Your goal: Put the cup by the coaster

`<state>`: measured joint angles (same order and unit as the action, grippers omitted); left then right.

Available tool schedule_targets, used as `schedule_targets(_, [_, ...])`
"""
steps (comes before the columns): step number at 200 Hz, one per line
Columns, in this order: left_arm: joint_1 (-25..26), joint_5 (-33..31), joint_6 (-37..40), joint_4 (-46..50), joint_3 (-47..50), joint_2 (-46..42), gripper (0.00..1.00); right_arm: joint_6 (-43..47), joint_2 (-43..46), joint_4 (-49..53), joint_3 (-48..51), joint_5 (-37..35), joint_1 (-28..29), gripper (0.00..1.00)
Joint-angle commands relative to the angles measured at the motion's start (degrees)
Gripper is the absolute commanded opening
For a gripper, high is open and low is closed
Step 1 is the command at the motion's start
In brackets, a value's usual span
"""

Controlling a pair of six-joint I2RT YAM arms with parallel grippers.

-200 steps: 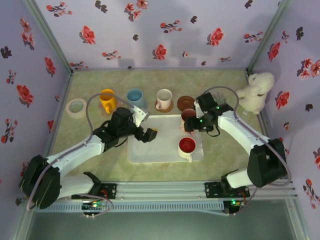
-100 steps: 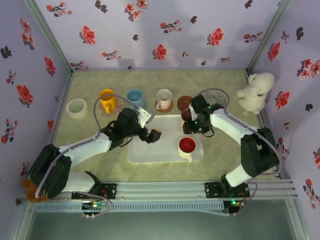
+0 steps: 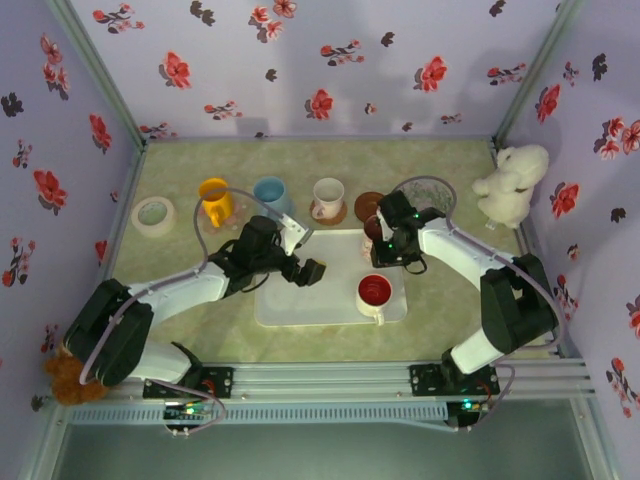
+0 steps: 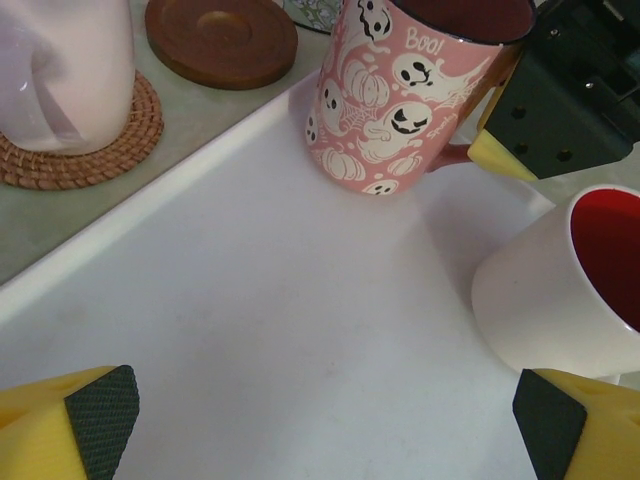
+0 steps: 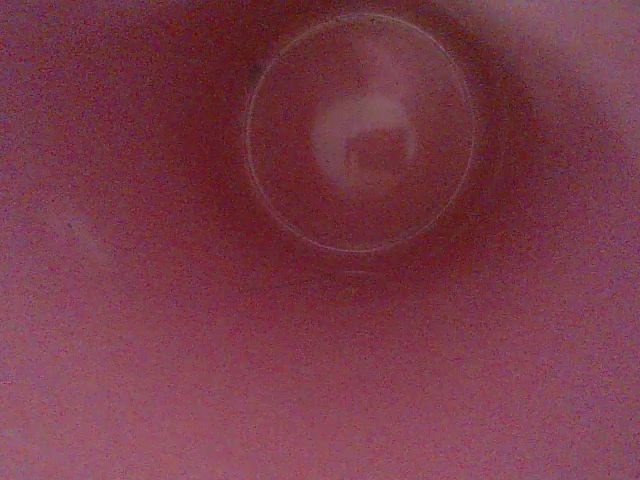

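Note:
A pink mug (image 4: 395,95) printed with ghosts and pumpkins stands at the far right corner of the white tray (image 4: 250,330). My right gripper (image 3: 384,240) sits over the pink mug (image 3: 376,228). One of its yellow fingertips (image 4: 497,156) rests outside the wall by the handle, and the other finger is hidden. The right wrist view looks down into the mug's dark red inside (image 5: 360,130). The bare brown coaster (image 4: 222,38) lies just beyond the tray; from above the coaster (image 3: 371,203) is behind the mug. My left gripper (image 4: 330,430) hangs open over the tray (image 3: 300,300), holding nothing.
A white cup with a red inside (image 3: 374,293) stands on the tray near its front right. A pale cup on a woven coaster (image 3: 328,198), a blue cup (image 3: 270,192) and a yellow cup (image 3: 214,197) line the back. A tape roll (image 3: 153,212) lies left, a plush rabbit (image 3: 512,183) right.
My left gripper has slid right over the tray towards the mugs. My right gripper has moved down over the pink mug.

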<state>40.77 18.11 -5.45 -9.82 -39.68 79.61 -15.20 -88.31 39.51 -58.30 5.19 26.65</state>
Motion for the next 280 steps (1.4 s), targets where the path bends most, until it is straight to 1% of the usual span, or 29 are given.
schedule_targets(1, [0.38, 0.93, -0.26, -1.52, -1.52, 0.42, 1.0, 0.24, -0.72, -0.49, -1.81, -2.11, 0.24, 0.33])
schedule_targets(23, [0.38, 0.96, -0.26, -1.35, -1.72, 0.45, 0.99, 0.59, -0.4, -0.4, -2.16, -2.33, 0.26, 0.31])
schedule_targets(64, [0.36, 0.94, -0.44, -1.08, -2.07, 0.88, 0.99, 1.69, 1.42, -0.08, -2.11, -3.25, 0.28, 0.24])
schedule_targets(100, [0.42, 0.96, -0.37, -1.07, -2.21, 0.66, 1.0, 2.1, 3.16, -0.18, -2.28, -4.04, 0.24, 0.11])
schedule_targets(123, [0.36, 0.88, -0.11, -0.75, -2.41, 0.63, 0.99, 2.62, 3.87, 0.26, -3.16, -4.7, 0.25, 0.0])
schedule_targets(211, [0.36, 0.74, 1.72, 1.71, -4.6, -0.34, 0.99, 4.99, 4.81, 2.15, -8.91, -8.52, 0.16, 0.0])
schedule_targets(252, [0.36, 0.54, 2.8, 2.6, -5.85, -0.51, 1.0, 5.91, 1.92, 1.53, -12.88, -11.61, -0.36, 0.0])
schedule_targets(280, [0.36, 0.53, 3.26, 2.6, -6.46, -0.37, 0.99, 6.69, -0.69, 0.27, -15.28, -12.46, -1.07, 0.0])
